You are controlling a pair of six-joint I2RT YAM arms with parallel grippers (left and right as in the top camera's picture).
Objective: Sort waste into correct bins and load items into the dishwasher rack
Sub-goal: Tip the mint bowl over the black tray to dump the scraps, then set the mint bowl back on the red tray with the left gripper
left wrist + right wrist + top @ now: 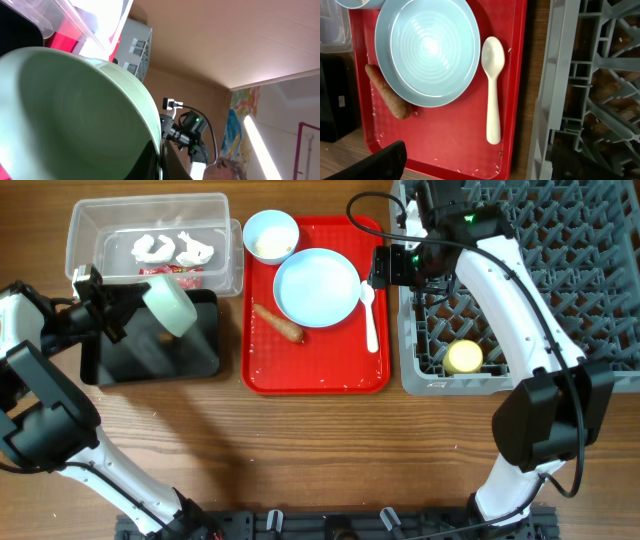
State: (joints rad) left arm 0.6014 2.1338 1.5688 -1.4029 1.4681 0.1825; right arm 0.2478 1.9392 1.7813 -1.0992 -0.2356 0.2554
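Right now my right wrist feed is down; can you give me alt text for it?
A pale blue plate sits on a red tray, a white spoon lying right of it and an orange carrot stick against its lower-left rim. The grey dishwasher rack fills the right edge; one black finger shows bottom left.

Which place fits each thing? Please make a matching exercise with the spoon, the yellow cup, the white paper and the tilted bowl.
Things: 1 spoon; 2 cup; 3 paper; 4 tilted bowl.
Places: A in the clear tub; B in the rack; C on the red tray; D in the left gripper, over the black tray.
Pairs: 1-C; 2-B; 3-A; 4-D.
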